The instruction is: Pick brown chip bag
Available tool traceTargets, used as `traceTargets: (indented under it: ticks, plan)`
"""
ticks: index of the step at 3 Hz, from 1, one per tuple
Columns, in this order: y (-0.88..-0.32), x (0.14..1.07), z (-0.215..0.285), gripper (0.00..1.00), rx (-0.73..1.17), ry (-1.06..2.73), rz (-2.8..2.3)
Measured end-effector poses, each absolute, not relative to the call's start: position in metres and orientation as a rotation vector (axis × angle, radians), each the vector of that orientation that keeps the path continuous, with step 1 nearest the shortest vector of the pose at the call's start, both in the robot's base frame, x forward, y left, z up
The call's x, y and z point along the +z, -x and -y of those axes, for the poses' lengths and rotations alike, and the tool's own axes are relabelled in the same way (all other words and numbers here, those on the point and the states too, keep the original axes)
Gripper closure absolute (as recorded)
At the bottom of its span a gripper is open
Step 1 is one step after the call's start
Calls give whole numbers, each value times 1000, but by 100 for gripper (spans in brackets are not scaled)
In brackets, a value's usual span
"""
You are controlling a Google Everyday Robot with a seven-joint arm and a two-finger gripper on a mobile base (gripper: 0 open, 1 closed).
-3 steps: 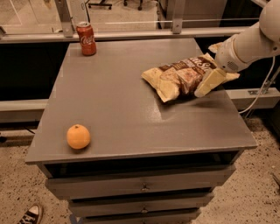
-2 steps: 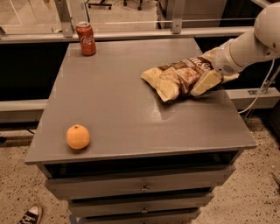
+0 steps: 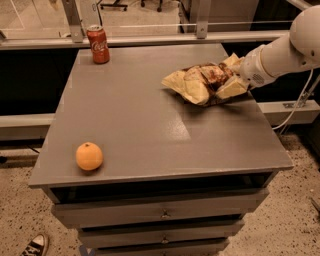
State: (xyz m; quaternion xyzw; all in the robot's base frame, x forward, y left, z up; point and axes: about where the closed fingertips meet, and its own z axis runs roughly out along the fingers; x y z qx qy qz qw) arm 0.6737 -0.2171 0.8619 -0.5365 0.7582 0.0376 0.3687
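Brown chip bag [image 3: 200,82]: where is it lying?
It is lying crumpled on the counter [image 3: 150,125], near the back right edge.

And the gripper [image 3: 227,76]?
It is reaching in from the right on the white arm [image 3: 280,52]; its jaws are pinching the bag's right end.

What else is sitting there?
An orange [image 3: 89,156] is resting near the front left corner, and a red soda can [image 3: 98,44] is standing at the back left.

It seems an office or a lab — a grey surface [image 3: 140,115] with drawers [image 3: 160,215], speckled floor [image 3: 285,225], glass partition [image 3: 145,15] behind; the robot hand [image 3: 233,76] is over the surface's right rear part.
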Motion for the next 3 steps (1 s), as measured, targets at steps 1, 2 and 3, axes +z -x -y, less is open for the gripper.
traceTargets:
  ticks: [1,2,3]
  plan:
    - [-674,900,190,94,105,1337,-1859]
    - [-681,951,154,100,101,1262,-1753]
    - [-692,993,134,100,78,1181,-1686]
